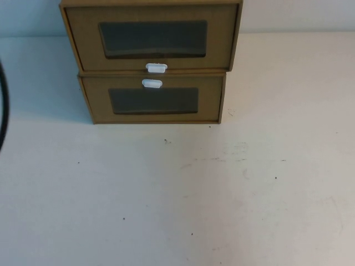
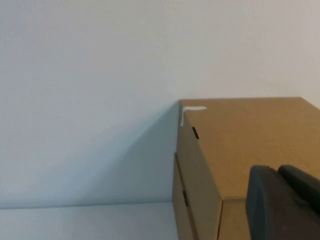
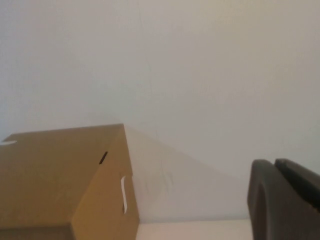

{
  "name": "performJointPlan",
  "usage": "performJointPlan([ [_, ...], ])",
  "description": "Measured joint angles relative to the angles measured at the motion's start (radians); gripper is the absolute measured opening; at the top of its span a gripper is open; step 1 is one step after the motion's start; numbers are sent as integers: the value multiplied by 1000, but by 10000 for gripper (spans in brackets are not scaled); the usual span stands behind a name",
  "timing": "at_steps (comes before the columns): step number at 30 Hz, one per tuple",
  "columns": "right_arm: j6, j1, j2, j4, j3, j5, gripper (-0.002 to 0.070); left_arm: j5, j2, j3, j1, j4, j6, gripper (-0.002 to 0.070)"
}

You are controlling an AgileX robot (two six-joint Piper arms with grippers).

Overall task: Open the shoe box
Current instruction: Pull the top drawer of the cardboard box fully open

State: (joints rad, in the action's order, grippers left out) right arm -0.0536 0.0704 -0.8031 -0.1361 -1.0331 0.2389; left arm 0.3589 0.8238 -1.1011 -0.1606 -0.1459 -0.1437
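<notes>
Two boxes stand stacked at the far middle of the bench, backs to the wall: the upper box sits on the lower box. Each front is closed flush and has a dark window. The upper tab and lower tab are white and sit one just above the other at the seam. Neither front has been started.

The left end effector is off the stack's left side, apart from it; whether it is apart or together cannot be told. The right end effector is off the right side, also clear, closed together on nothing (neither shows in the high view).

Risks noted:
- The tabs are so close that an approach could catch the wrong one or both.
- A closed end effector cannot pinch a tab.
- Nothing braces the stack, so a pull may drag the whole upper box forward off the lower rather than open it.
</notes>
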Motion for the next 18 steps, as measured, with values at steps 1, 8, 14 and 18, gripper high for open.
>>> performJointPlan([
  [1,5,0,-13,-2,0,0,-13,0,19,0,-11,0,0,-2],
  [8,18,0,-115,-176,-1,43,-14,-86,187,0,-86,11,-9,-2],
  [14,220,100,-251,-224,-1,96,-13,-40,360,-86,-96,13,-9,-2],
  [18,449,250,-354,-229,-1,102,-14,26,502,-220,-98,42,60,-2],
])
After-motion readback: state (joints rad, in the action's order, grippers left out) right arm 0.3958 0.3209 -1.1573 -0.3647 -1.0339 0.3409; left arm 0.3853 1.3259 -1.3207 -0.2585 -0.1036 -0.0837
